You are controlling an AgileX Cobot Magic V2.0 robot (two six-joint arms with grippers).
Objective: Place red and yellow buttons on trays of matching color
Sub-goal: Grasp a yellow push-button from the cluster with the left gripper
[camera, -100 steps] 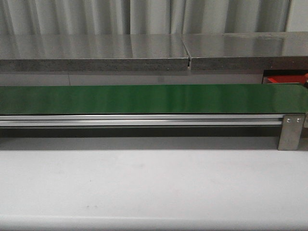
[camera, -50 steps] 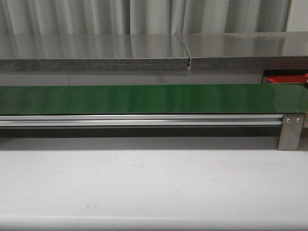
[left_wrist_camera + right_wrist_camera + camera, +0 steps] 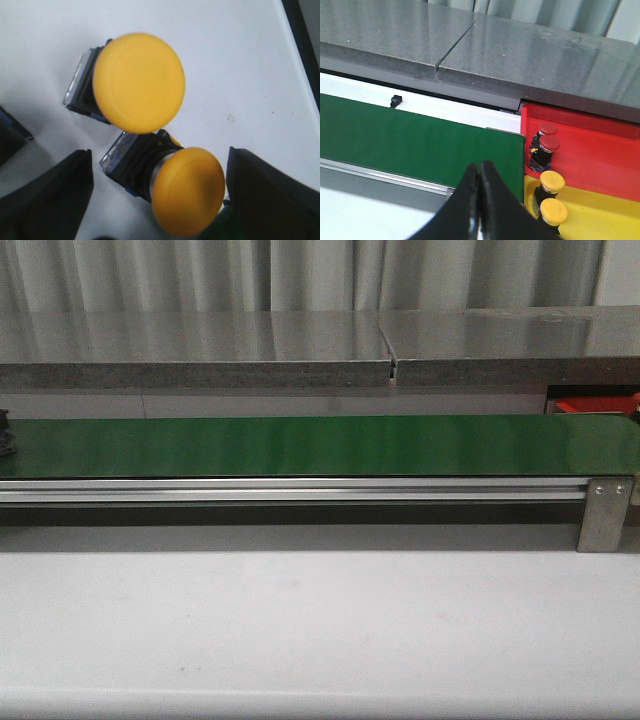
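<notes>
The left gripper (image 3: 157,200), jaws spread around one of two yellow mushroom-head push buttons (image 3: 167,187) on a white surface (image 3: 240,75), risked knocking its close neighbour (image 3: 132,82), while the right gripper (image 3: 480,200), pressed together and empty, hovered over the bare green conveyor belt (image 3: 410,140) beside red (image 3: 600,155) and yellow plastic trays (image 3: 600,220) beneath a grey stone ledge (image 3: 520,50).

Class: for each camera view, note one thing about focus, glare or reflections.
Front view: soft sheen along the green belt. Left wrist view: the yellow buttons look soft and out of focus. Right wrist view: pale reflections streak the grey stone counter.
</notes>
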